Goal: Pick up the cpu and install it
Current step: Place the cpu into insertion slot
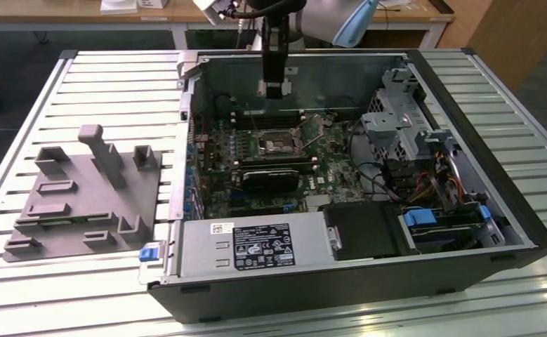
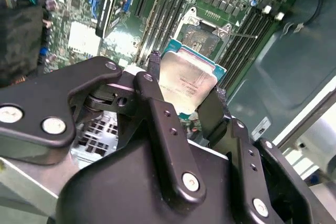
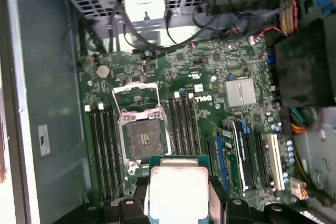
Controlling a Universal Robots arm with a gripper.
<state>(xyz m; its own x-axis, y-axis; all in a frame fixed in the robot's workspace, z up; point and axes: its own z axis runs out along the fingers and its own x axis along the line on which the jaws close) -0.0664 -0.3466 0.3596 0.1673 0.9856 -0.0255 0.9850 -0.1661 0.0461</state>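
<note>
Gripping cpu (image 2: 190,83) by opposite edges between clenched fingers (image 2: 157,103), held in air over motherboard (image 3: 210,93), near open socket (image 3: 143,139), inside case (image 1: 348,67)

Robotics lab or test workshop, not a home. A slatted metal bench (image 1: 29,91) carries everything. An open PC case (image 1: 348,295) lies flat by the bench edge on the exterior view's right, its motherboard (image 3: 210,77) bare. A grey fixture (image 1: 67,210) with upright pegs sits near the edge on the exterior view's left. A robot arm (image 1: 273,42) hangs over the case, its gripper (image 2: 187,77) clamped on a cpu (image 3: 176,192). Past the bench's far edge are wooden desks (image 1: 57,21) and a plain grey floor (image 1: 540,98).
</note>
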